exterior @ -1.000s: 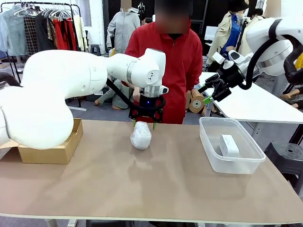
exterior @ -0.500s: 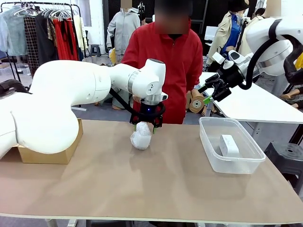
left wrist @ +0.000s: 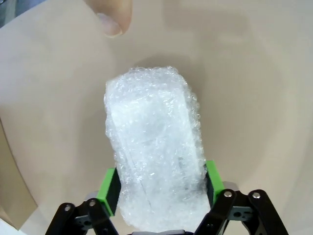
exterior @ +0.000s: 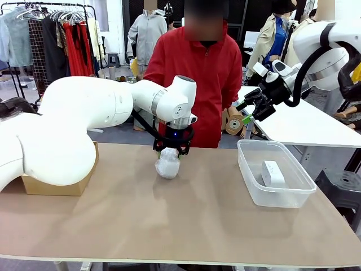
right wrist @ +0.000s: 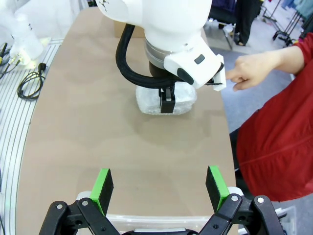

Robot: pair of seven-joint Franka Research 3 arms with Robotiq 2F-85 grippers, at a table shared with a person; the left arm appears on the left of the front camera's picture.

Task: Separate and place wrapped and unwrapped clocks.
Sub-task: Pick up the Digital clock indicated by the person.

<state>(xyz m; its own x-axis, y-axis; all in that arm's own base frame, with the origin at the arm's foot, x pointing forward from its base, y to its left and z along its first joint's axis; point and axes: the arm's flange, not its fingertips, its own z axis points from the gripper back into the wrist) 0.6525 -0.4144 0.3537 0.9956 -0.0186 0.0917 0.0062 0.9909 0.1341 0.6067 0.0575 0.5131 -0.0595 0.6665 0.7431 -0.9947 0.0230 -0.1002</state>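
A wrapped clock (exterior: 167,164), a lump in crinkly white plastic wrap, stands on the brown table (exterior: 186,220) just in front of the person. My left gripper (exterior: 169,151) comes down over it from above. In the left wrist view its green pads (left wrist: 109,185) stand on either side of the wrapped clock (left wrist: 154,142). An unwrapped clock (exterior: 272,173), a smooth white block, lies in the clear plastic bin (exterior: 254,192) at the right. My right gripper (exterior: 249,113) hangs open and empty above the bin, and in its own view the right gripper (right wrist: 159,183) looks towards the wrapped clock (right wrist: 146,105).
A cardboard box (exterior: 62,182) sits at the table's left edge behind my left arm. The person in red stands at the far side, with a hand (right wrist: 247,72) held close to my left wrist and a fingertip (left wrist: 115,17) over the table beyond the clock.
My left gripper has come down over the wrapped clock and its jaws have begun to close around the clock's sides. The right arm has not moved.
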